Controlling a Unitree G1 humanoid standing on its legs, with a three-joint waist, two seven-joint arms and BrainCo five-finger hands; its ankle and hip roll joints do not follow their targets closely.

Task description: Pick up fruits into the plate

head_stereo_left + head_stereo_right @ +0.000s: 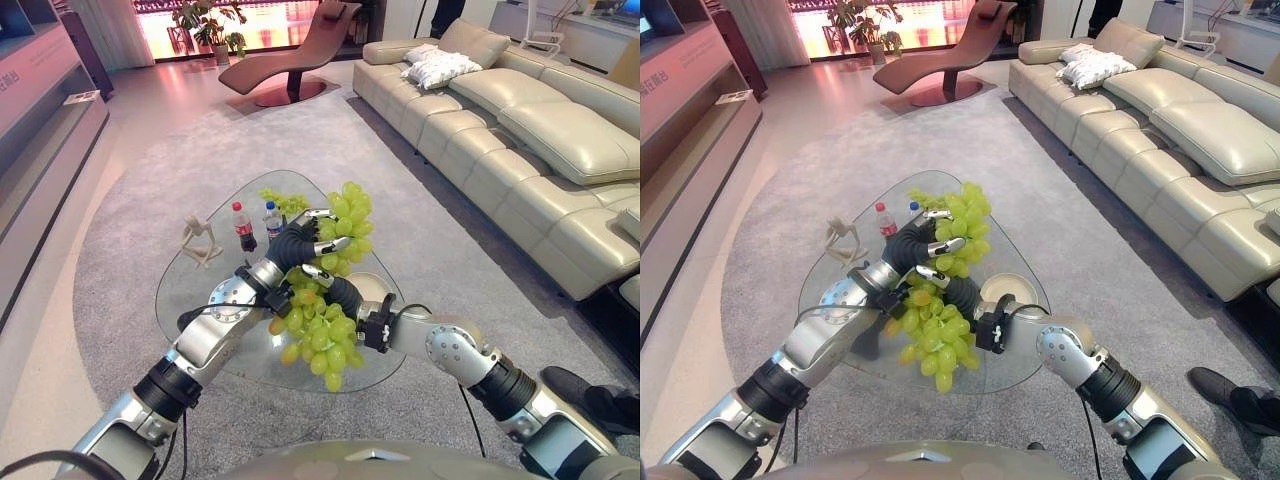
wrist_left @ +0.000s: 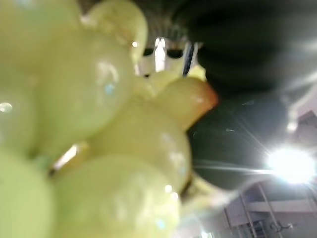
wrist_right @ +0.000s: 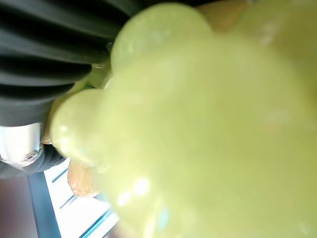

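Observation:
Two bunches of green grapes hang above the rounded triangular glass table [image 1: 185, 290]. My left hand [image 1: 296, 243] is shut on the upper bunch [image 1: 350, 213], its fingers curled into the grapes. Just below it, my right hand [image 1: 343, 293] is shut on the lower bunch [image 1: 320, 340], which dangles over the table's near edge. Both wrist views show grapes pressed close: the upper bunch [image 2: 99, 148] and the lower bunch [image 3: 208, 124]. A cream plate [image 1: 376, 289] lies on the glass right of the hands, partly hidden by my right hand. A third, smaller bunch [image 1: 284, 203] lies at the table's far side.
Two small bottles [image 1: 241, 227] [image 1: 271, 220] and a pale figurine [image 1: 200, 241] stand on the table's left half. A cream sofa [image 1: 520, 130] runs along the right, and a lounge chair [image 1: 300, 50] stands far back. A person's dark shoe [image 1: 590, 395] rests on the grey rug at lower right.

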